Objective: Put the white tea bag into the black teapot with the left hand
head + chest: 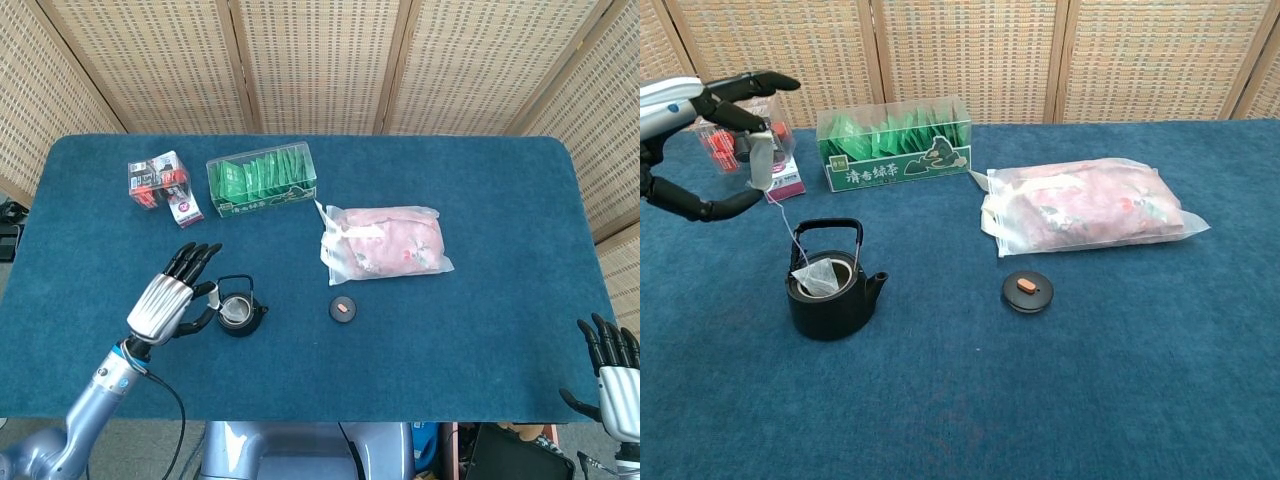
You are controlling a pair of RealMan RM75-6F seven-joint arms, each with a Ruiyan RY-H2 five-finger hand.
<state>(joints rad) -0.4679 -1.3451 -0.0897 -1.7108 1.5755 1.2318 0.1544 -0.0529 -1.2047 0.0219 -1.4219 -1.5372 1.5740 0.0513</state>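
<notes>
The black teapot point(830, 295) point(239, 312) stands lidless at the table's front left. My left hand point(702, 130) point(175, 303) hovers just left of it and pinches the paper tag point(761, 160) of the white tea bag. The string runs down from the tag, and the tea bag point(818, 277) hangs partly inside the pot's mouth, under the raised handle. In the head view the bag is hard to make out. My right hand point(614, 370) is at the bottom right corner of the head view, off the table, with its fingers spread and nothing in it.
The teapot's small black lid point(1026, 291) lies right of the pot. A pink plastic bag point(1085, 208) lies beyond it. A clear box of green tea packets point(895, 155) and a small red-and-white box point(768, 160) stand at the back left.
</notes>
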